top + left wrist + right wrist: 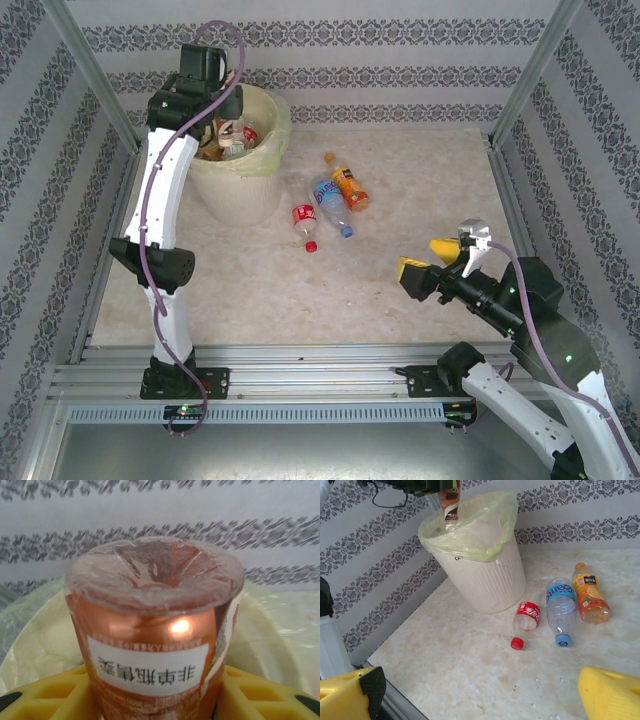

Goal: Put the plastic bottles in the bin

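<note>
Our left gripper [157, 700] grasps a brown bottle [150, 630] over the bin [240, 185] in the table's [330, 300] far left corner; our right gripper [430, 257] stands wide open.

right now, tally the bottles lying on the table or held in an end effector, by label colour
red-label bottle: 1
blue-label bottle: 1
orange-label bottle: 1
brown-label bottle, gripped by the left end effector over the bin: 1
total: 4
</note>
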Robot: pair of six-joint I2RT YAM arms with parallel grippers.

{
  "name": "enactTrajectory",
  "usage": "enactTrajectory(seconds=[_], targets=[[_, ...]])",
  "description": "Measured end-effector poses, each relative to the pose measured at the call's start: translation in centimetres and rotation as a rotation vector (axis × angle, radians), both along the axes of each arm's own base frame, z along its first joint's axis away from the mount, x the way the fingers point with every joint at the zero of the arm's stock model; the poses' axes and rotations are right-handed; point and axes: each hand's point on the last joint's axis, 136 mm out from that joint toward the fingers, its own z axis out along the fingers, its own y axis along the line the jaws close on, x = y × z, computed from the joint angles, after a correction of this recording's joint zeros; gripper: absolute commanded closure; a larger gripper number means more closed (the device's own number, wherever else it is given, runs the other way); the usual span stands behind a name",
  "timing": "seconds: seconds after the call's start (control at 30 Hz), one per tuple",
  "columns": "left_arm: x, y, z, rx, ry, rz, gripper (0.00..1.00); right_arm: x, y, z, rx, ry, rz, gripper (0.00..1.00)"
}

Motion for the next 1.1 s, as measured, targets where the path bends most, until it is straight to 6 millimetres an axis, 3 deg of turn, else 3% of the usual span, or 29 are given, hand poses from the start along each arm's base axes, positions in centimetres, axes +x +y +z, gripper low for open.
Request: enactTrajectory(seconds=[0.2,0.33,0.5,0.6,0.73,0.87,0.97,1.1], targets=[[-0.3,1.6,-3.1,0.014,0.112,0.045,0.26,0.1,-0.1,-0.2,-0.003,0.008,-0.009,0.02],[-0.5,1.7,-3.2,0.001,0.12,0.053,0.0,0.4,0.0,-0.5,-0.008,0.025,-0.014,0.02],[-0.8,1.7,-2.8,-0.013,0.114,0.05,0.0,1.1,0.0,-1.4,-0.027,0.055,-0.037,0.03],[-1.6,1.2,-1.5,-0.04,0.091,0.023,0.0,1.7,0.1,-2.4,-0.044,0.083,-0.051,0.04],[-4.5,0.1,1.0,-0.06,0.056,-0.023,0.0,2.7,0.6,-3.8,-0.072,0.14,-0.06,0.09],[-8.8,-2.8,2.6,-0.08,0.021,-0.12,0.0,4.3,1.6,-6.2,-0.12,0.215,-0.065,0.15],[-12.2,-5.3,2.2,-0.113,0.006,-0.219,0.0,5.7,2.5,-7.7,-0.15,0.257,-0.062,0.25],[-15.7,-8.1,0.5,-0.17,-0.023,-0.341,0.0,7.8,3.8,-9.5,-0.174,0.311,-0.055,0.28]])
